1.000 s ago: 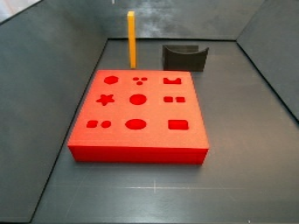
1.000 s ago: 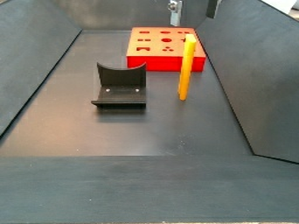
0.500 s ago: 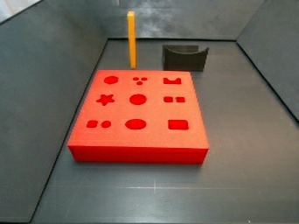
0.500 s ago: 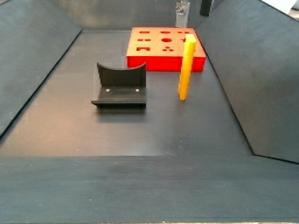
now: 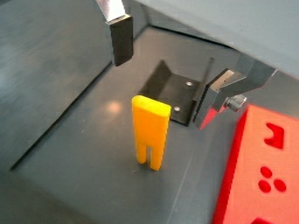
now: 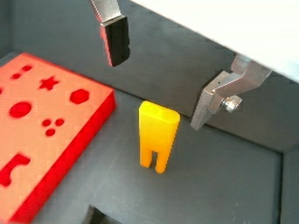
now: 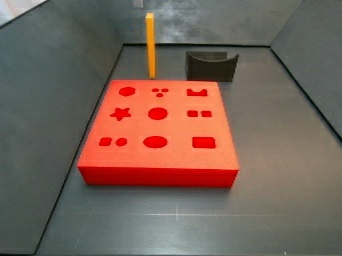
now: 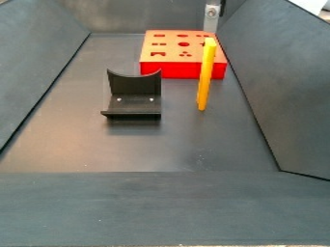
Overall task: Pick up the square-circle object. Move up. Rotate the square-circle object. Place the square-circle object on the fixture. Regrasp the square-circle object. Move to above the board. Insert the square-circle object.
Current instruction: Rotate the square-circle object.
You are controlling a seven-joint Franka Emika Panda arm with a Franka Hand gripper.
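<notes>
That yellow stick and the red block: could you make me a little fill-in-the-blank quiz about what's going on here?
1. The square-circle object stands ____ on the floor.
2. The gripper hangs above it with its jaws ____.
3. The board is coloured ____.
4. The fixture holds ____.

Missing words: upright; open; red; nothing
</notes>
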